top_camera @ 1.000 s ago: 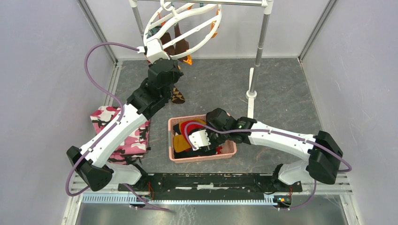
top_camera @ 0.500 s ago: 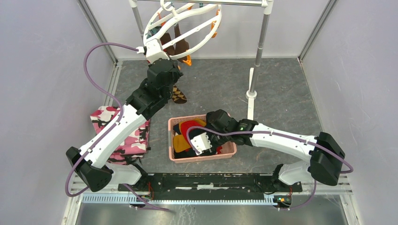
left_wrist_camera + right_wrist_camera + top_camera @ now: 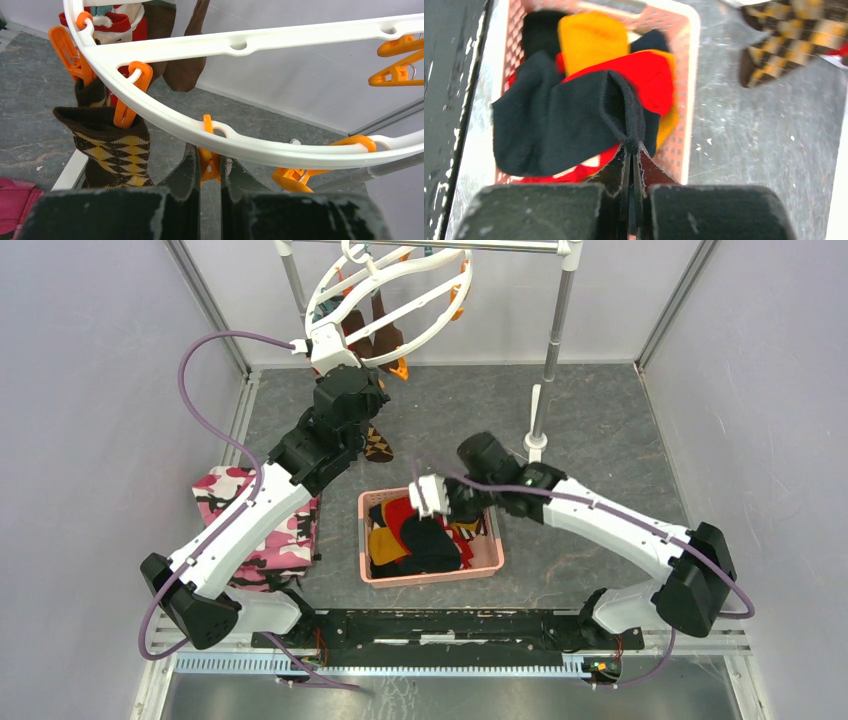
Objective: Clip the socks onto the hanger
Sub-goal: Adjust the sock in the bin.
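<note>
Because the right gripper pinches the black sock only by a thin fold at its very fingertips, the cloth could slide free on the way up, and most of it lies on the pile in the pink basket, so it may drag the red sock beneath it along. Up at the hanger, the left gripper has its fingers drawn narrow around an orange clip on the outer ring, beside the argyle sock already hung. If that squeeze slackens, or the hanger swings when the sock arrives, the clip could miss the cloth. Compared with a second ago, the right gripper has risen from deep in the basket toward its far rim and closed from half-open onto the sock, while the left arm has not moved.
</note>
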You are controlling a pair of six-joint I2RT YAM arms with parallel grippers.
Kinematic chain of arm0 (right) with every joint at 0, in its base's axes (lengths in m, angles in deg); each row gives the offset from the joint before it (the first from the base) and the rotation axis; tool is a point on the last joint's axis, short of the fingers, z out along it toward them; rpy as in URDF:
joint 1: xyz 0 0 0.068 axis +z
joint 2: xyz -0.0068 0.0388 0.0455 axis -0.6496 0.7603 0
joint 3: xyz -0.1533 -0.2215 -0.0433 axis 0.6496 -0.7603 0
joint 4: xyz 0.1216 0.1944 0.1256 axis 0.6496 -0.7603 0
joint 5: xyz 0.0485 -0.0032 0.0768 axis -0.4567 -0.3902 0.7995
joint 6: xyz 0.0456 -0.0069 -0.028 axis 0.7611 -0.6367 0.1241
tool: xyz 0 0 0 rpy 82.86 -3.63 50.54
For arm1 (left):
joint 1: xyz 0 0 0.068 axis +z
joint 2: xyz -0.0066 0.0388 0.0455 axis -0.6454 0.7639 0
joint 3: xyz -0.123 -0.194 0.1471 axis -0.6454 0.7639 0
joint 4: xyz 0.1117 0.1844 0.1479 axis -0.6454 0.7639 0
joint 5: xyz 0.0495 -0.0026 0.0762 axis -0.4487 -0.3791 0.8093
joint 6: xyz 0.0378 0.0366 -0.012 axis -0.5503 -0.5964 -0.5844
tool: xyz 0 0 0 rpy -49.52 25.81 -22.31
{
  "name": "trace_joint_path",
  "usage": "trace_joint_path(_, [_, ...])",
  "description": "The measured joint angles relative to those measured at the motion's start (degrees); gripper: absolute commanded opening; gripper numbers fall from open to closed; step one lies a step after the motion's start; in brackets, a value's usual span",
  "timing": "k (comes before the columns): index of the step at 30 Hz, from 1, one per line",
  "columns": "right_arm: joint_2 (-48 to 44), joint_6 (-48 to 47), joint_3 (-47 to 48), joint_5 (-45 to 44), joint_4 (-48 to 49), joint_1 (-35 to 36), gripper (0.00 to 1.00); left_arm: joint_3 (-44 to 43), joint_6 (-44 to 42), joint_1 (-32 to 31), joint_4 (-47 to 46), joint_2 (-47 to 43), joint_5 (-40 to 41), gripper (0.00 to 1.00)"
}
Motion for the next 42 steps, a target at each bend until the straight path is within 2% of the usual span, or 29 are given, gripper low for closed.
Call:
trace_joint_path(2, [0.5, 3.0, 3.3, 2.5, 0.3, -3.5, 0.00, 0.0, 0.0, 0.0, 0.0, 0.0, 0.0, 0.02])
trace_joint_path(3, [0.6, 7.3, 5.9, 4.7, 1.9, -7.6, 0.00, 0.0, 0.0, 0.0, 0.0, 0.0, 0.0, 0.02])
trace_joint_path(5, [0.5, 11.2, 6.1, 5.1, 4.3, -9.2, 0.00, 0.0, 0.0, 0.0, 0.0, 0.0, 0.0, 0.02])
trace_joint_path(14, [-0.5, 31.3, 4.4, -1.1, 19.5, -9.5, 0.00, 0.0, 0.2, 0.0, 0.0, 0.0, 0.0, 0.02])
trace_joint_path(21, [0.8, 42.1, 6.1, -3.5, 26.2, -9.5, 0.00, 0.0, 0.8, 0.0, 0.0, 0.0, -0.6, 0.02])
trace_joint_path(33, [5.8, 49.7, 14.3, -3.7, 28.7, -10.4, 0.00, 0.4, 1.4, 0.0, -0.2, -0.4, -1.2, 0.02])
trace_joint_path(42, [8.6, 51.8, 16.7, -4.8, 28.5, -11.4, 0.00, 0.4, 1.4, 0.0, -0.2, -0.4, -1.5, 0.02])
